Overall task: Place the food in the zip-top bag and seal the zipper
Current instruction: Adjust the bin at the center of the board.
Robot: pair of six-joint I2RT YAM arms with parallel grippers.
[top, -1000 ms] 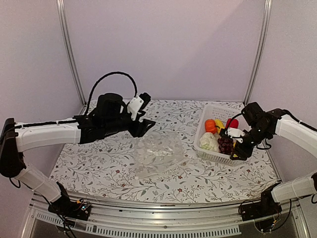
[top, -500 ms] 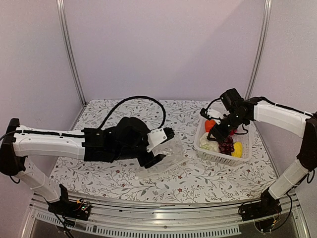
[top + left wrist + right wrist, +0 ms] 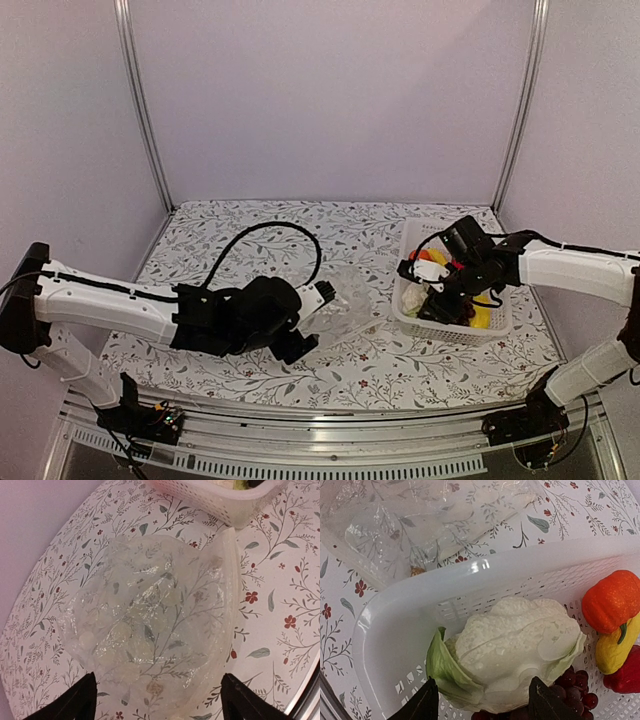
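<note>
Left pincer (image 3: 160, 701) has dropped over the zip-top bag (image 3: 155, 620), gaping wide; right pincer (image 3: 482, 700) hangs open above the cauliflower (image 3: 515, 640).

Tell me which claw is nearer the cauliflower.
Right. The right claw hovers directly over the cauliflower in the basket; the left claw is over the zip-top bag, outside the basket.

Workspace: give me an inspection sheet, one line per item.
Surface: floral-patterned table.
Job's things: zip-top bag lies crumpled with nothing in it, beside the basket; cauliflower, pumpkin, yellow piece, red pepper and grapes are in the basket.
Clutter: nothing seen.
Grippers: left gripper open above the bag; right gripper in the basket, fingers either side of the cauliflower, grip unclear.
Cables: black cable arcs over the left arm.
Surroundings: pale walls, metal uprights.
</note>
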